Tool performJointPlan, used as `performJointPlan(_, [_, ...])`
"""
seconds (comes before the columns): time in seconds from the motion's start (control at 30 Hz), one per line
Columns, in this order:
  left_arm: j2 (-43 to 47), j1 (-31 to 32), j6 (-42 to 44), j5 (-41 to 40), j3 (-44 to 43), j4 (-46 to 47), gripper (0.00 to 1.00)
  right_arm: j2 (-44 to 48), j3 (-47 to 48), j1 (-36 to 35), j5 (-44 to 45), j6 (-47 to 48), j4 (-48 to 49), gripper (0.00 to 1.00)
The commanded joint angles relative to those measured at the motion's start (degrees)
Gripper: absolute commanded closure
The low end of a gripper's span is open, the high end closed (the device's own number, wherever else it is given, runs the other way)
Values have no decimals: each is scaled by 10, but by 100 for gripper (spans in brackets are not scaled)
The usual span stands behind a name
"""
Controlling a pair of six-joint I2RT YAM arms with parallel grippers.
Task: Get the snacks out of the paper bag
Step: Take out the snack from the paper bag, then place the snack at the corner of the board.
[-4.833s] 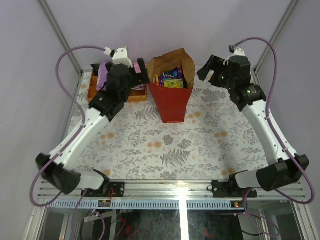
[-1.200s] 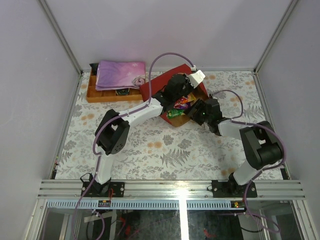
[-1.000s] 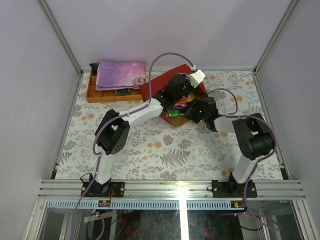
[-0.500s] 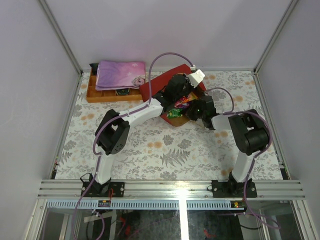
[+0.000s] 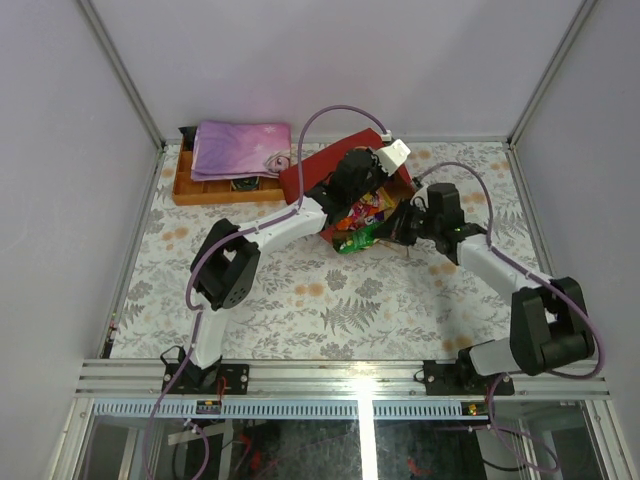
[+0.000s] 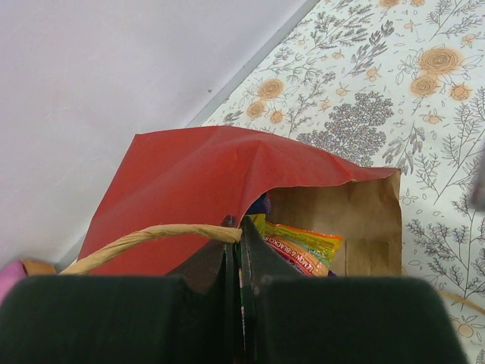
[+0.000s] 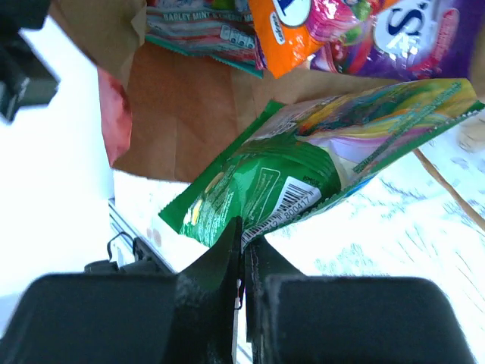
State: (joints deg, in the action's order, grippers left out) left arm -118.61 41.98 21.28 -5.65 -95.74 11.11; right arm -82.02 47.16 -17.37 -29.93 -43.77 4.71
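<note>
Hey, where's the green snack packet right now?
Top view, centre-right of the table: the green packet lies partly out of the tipped paper bag's mouth, its edge pinched in the right pincer.

White-and-black arms (image 5: 288,224), purple cables (image 5: 340,108)

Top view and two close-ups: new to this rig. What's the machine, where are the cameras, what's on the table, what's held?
Two robot arms bolted at the near edge of a table, each with a two-finger gripper. The wide picture looks down from above and behind them; each close-up comes from a wrist camera. On the table lie a red paper bag on its side, snack packets in its mouth, and a wooden tray holding a pink-purple cloth. The left gripper is shut on the bag's upper rim, at its handle. The right gripper is shut on a green packet, partly out of the bag.
</note>
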Motion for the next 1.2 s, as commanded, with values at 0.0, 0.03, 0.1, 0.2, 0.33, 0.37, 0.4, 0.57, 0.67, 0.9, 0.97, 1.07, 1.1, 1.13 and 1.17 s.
performJointPlan(0.0, [18,-16,-7,-34,3,13,100,103,25,59,-69,79,-137,100])
performJointPlan(0.03, [22,-17,-8,-36,2,8,100,133,22,76,-50,87,-151,100])
performJointPlan(0.1, [29,-18,-9,-40,3,-1,100,185,24,114,-22,97,-177,100])
performJointPlan(0.2, [34,-19,-12,-43,4,-14,100,236,38,164,18,92,-206,100])
performJointPlan(0.33, [41,-24,-25,-34,5,-35,100,275,30,220,59,55,-193,100])
performJointPlan(0.37, [45,-27,-28,-28,9,-39,100,281,28,237,61,45,-186,100])
performJointPlan(0.4, [49,-30,-32,-23,16,-42,100,285,27,262,60,34,-176,100])
performJointPlan(0.57, [84,-40,-36,5,58,-43,100,296,16,308,73,-37,-69,100])
performJointPlan(0.67, [105,-48,-40,36,86,-31,100,277,6,310,109,-77,11,100])
performJointPlan(0.9, [126,-51,-40,82,108,-50,100,159,16,326,163,-105,124,100])
performJointPlan(0.97, [129,-53,-49,82,118,-52,100,110,43,333,163,-99,134,100])
performJointPlan(1.07, [124,-65,-58,143,98,-100,100,16,100,355,114,-98,141,100])
performJointPlan(1.1, [120,-70,-58,186,81,-134,100,-17,119,361,83,-97,152,100])
performJointPlan(1.13, [115,-74,-53,221,63,-168,100,-49,137,366,57,-97,158,100])
performJointPlan(1.17, [108,-75,-47,246,48,-200,100,-81,158,370,31,-98,162,100])
